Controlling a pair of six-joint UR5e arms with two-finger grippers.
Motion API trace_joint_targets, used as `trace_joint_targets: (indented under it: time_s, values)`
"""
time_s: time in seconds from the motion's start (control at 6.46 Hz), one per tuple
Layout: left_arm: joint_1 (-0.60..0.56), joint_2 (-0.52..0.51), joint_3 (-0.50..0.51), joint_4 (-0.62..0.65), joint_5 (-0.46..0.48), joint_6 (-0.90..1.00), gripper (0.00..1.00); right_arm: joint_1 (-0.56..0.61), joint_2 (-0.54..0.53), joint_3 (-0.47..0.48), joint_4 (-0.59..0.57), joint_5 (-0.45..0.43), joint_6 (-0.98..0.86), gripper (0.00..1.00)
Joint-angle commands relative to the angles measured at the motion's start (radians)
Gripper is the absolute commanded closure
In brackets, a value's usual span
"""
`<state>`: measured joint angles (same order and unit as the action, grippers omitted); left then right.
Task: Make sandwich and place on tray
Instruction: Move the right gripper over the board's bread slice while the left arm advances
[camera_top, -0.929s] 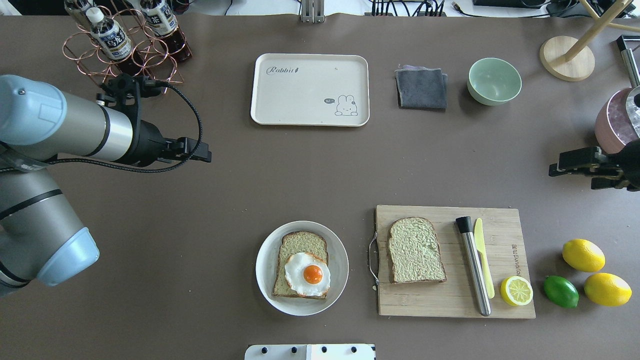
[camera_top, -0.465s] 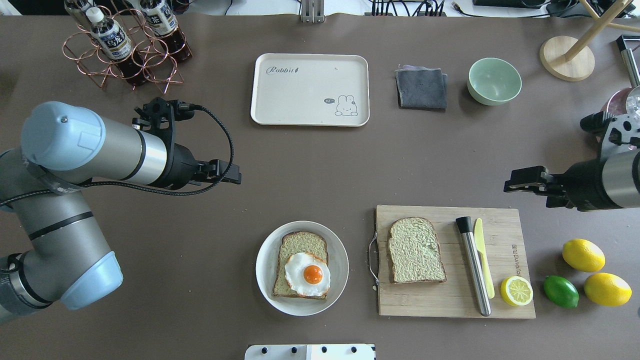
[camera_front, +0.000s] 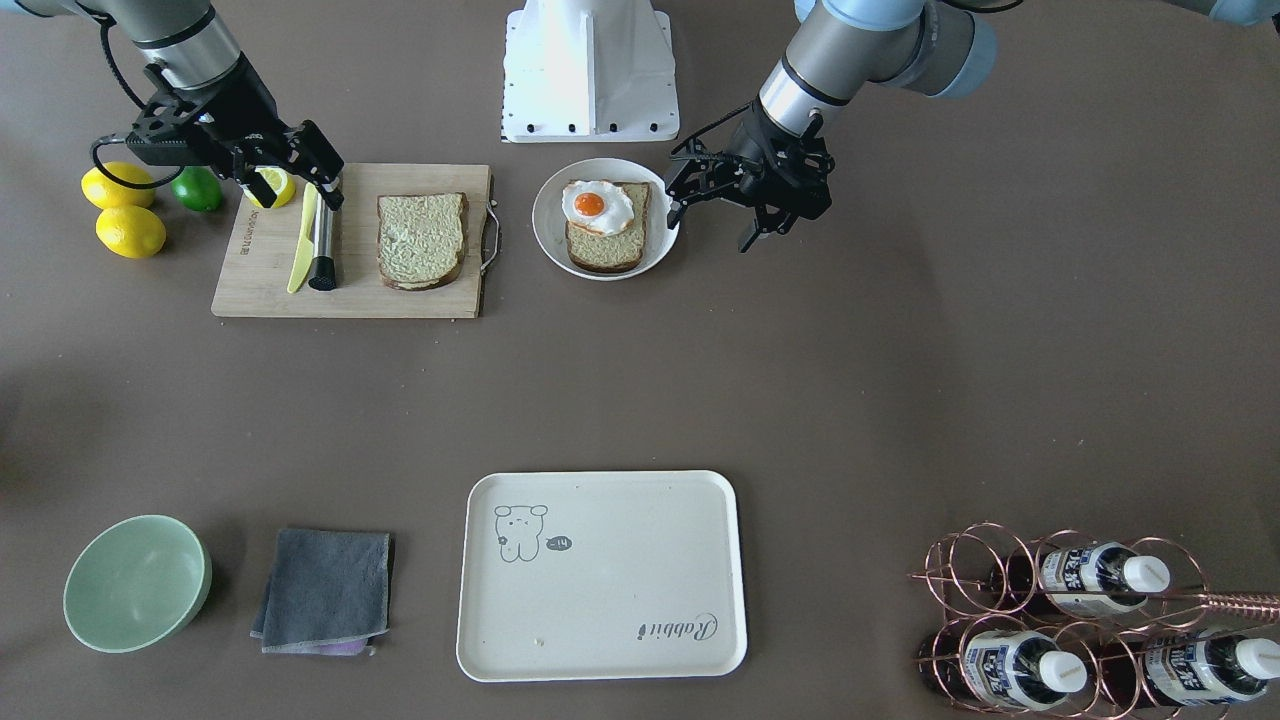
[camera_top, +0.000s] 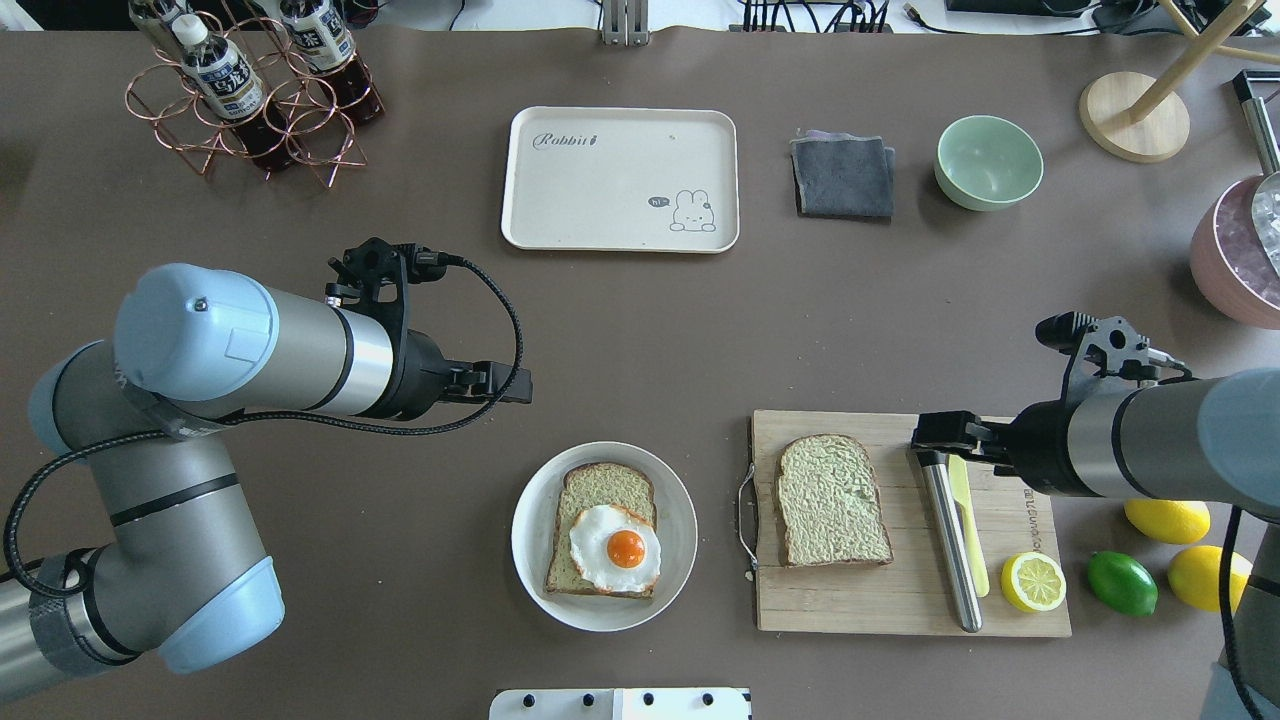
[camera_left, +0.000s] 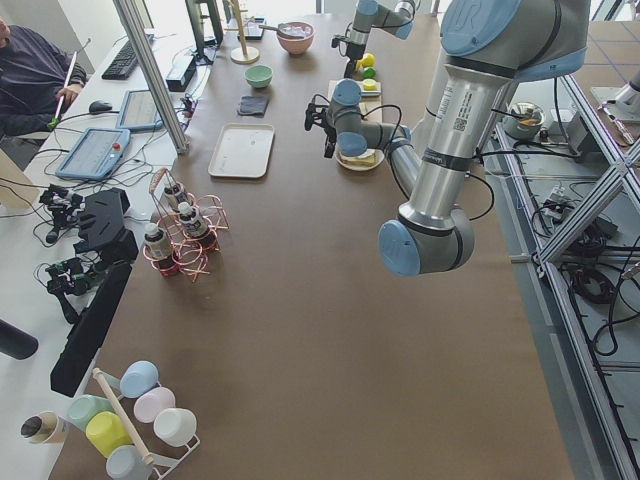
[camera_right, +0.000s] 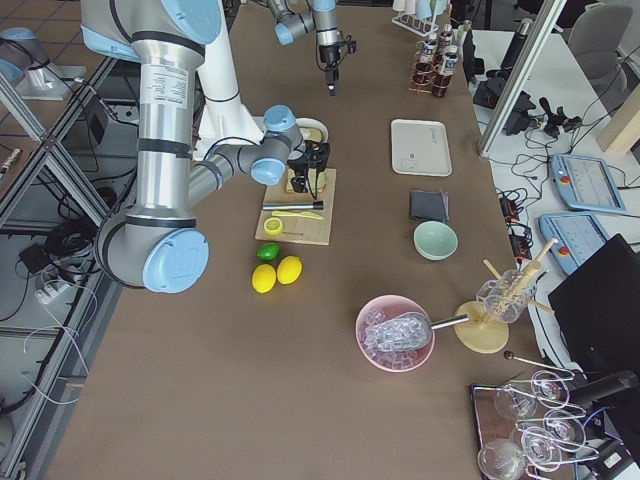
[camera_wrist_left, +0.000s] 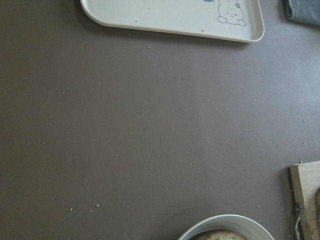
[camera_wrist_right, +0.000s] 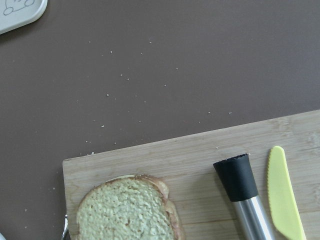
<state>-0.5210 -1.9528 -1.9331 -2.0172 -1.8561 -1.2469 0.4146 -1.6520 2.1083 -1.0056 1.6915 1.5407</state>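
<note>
One bread slice (camera_top: 600, 490) with the fried egg (camera_top: 615, 548) on it lies on a round white plate (camera_top: 530, 540). It also shows in the front view (camera_front: 605, 248). The second bread slice (camera_top: 833, 500) lies bare on the wooden cutting board (camera_top: 900, 595); the right wrist view shows its top (camera_wrist_right: 125, 212). The cream tray (camera_top: 620, 178) lies empty at the far middle. My left gripper (camera_top: 505, 385) hovers open just beyond the plate's far left side (camera_front: 710, 225). My right gripper (camera_top: 935, 432) hovers open over the board's far edge (camera_front: 297, 190), above the steel tool.
On the board lie a steel cylinder tool (camera_top: 950, 540), a yellow knife (camera_top: 968, 520) and a lemon half (camera_top: 1033, 582). Two lemons (camera_top: 1165, 520) and a lime (camera_top: 1122, 583) lie right of it. A grey cloth (camera_top: 843, 178), green bowl (camera_top: 988, 162), bottle rack (camera_top: 250, 90) and pink ice bowl (camera_top: 1240, 265) stand at the back.
Both arms have swung inward and toward the near side. The left gripper came close to the plate. The right gripper came over the cutting board's far edge.
</note>
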Motion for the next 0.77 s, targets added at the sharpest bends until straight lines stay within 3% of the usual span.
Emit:
trace_joint_targets:
  time_s: [0.0, 0.31, 0.62]
  values:
    - [0.001, 0.0, -0.001, 0.0, 0.003, 0.0, 0.02, -0.075, 0.015, -0.045, 0.048, -0.064, -0.004, 0.09]
    - [0.001, -0.002, -0.001, 0.0, 0.003, 0.001, 0.02, -0.12, 0.003, -0.048, 0.064, -0.099, 0.004, 0.2]
    - [0.004, -0.011, -0.001, 0.0, 0.02, 0.001, 0.02, -0.149, -0.038, -0.095, 0.188, -0.139, 0.004, 0.25]
